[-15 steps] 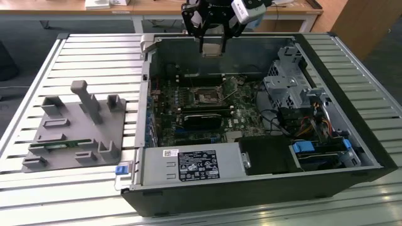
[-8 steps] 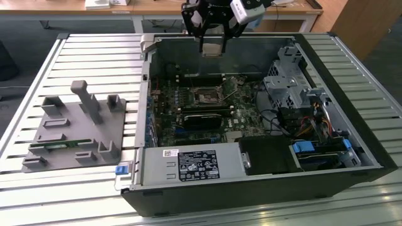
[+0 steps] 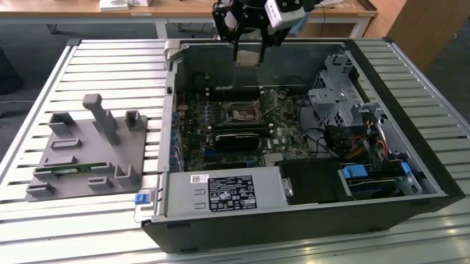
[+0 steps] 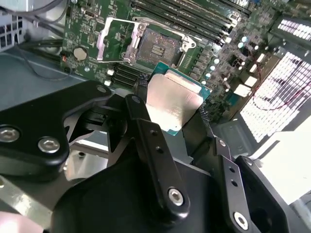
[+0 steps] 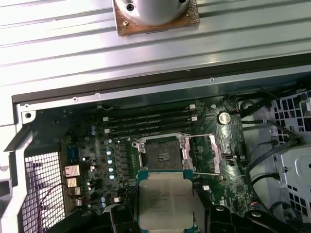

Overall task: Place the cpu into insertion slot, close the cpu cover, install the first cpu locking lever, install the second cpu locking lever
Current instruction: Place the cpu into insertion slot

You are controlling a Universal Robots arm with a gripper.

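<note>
My gripper (image 3: pixel 248 54) hangs above the open computer case, shut on the cpu (image 3: pixel 248 58), a small flat square chip. In both wrist views the cpu (image 4: pixel 175 103) (image 5: pixel 165 204) shows its dull silver top with a green edge, clamped between the two black fingers (image 4: pixel 142 83). Below and ahead of it on the green motherboard lies the insertion slot (image 5: pixel 164 155) (image 4: pixel 158 46) (image 3: pixel 241 111), dark and uncovered. The cpu cover (image 5: pixel 204 154) (image 4: pixel 111 41), a silver frame, is swung open beside the slot. A thin metal lever (image 5: pixel 206 173) runs along the slot's edge.
The black case (image 3: pixel 411 165) lies on a slatted metal table (image 3: pixel 110 66). Inside are a power supply (image 3: pixel 224 192), a drive cage (image 3: pixel 334 102), cables (image 3: pixel 360 148), a long black card (image 3: pixel 239 140) and memory slots (image 5: pixel 146 121). A grey fixture block (image 3: pixel 85 148) sits at the exterior view's left.
</note>
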